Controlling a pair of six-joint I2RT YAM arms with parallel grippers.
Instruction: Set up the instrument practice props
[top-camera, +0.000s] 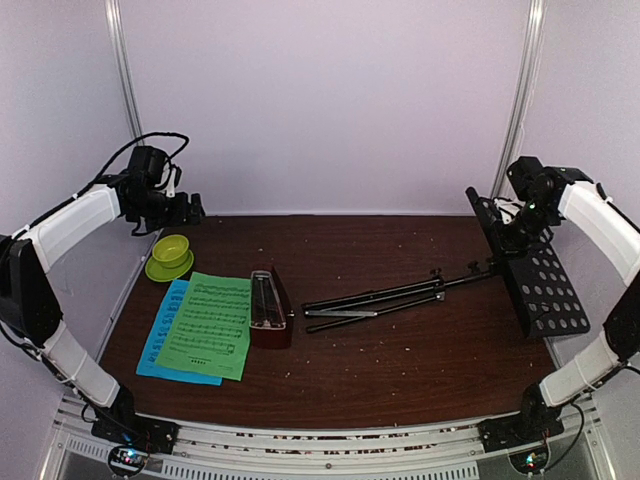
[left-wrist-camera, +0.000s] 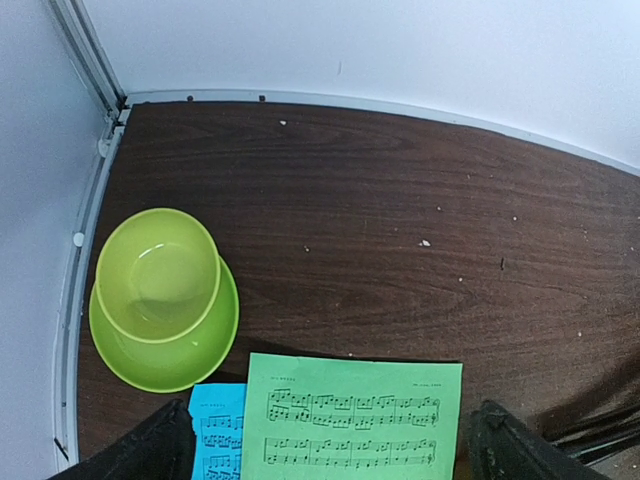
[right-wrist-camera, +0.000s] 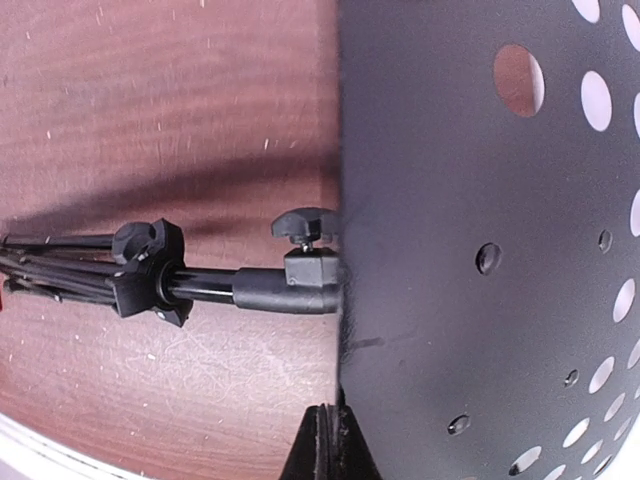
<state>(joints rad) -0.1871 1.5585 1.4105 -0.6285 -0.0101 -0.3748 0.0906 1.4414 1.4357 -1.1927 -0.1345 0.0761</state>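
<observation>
While right pincer (right-wrist-camera: 322, 442) clamps the music stand (right-wrist-camera: 450, 200), the left pincer (top-camera: 192, 208) gapes near an empty bowl (left-wrist-camera: 158, 280).

so the bowl (top-camera: 171, 253) sits back-left on the table (top-camera: 400, 370). In front of it the top sheet (top-camera: 210, 325) overlaps the lower sheet (top-camera: 160, 345) (which pokes out on the left). The metronome (top-camera: 268, 308) is right against the top sheet's right edge. The music stand (top-camera: 380, 298) lies further right, legs toward the metronome, its desk (top-camera: 550, 290) at the table's right edge.
</observation>
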